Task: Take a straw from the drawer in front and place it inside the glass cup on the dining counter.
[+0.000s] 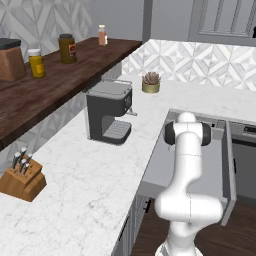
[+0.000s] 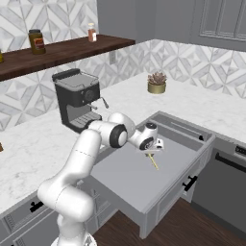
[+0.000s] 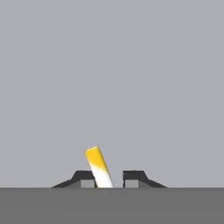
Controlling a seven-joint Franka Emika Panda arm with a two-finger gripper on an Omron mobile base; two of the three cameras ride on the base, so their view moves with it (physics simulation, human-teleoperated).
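The grey drawer [image 2: 129,180] stands pulled open below the marble counter, and its left wall [image 1: 159,160] shows beside the arm. A yellow and white straw [image 2: 154,163] lies on the drawer floor. My gripper [image 2: 151,153] reaches down onto one end of it. In the hand view the straw [image 3: 97,161] rises tilted between the two dark fingertips [image 3: 86,177] of the gripper [image 3: 109,180], which is still open around it. The plain drawer floor [image 3: 112,78] lies beyond. The glass cup and the dining counter are out of view.
A coffee machine [image 2: 77,98] and a potted plant [image 2: 156,82] stand on the counter behind the drawer. A knife block [image 1: 21,177] sits at the near left. Jars line a wooden shelf [image 1: 55,80]. A dark appliance front [image 2: 223,185] adjoins the drawer's right side.
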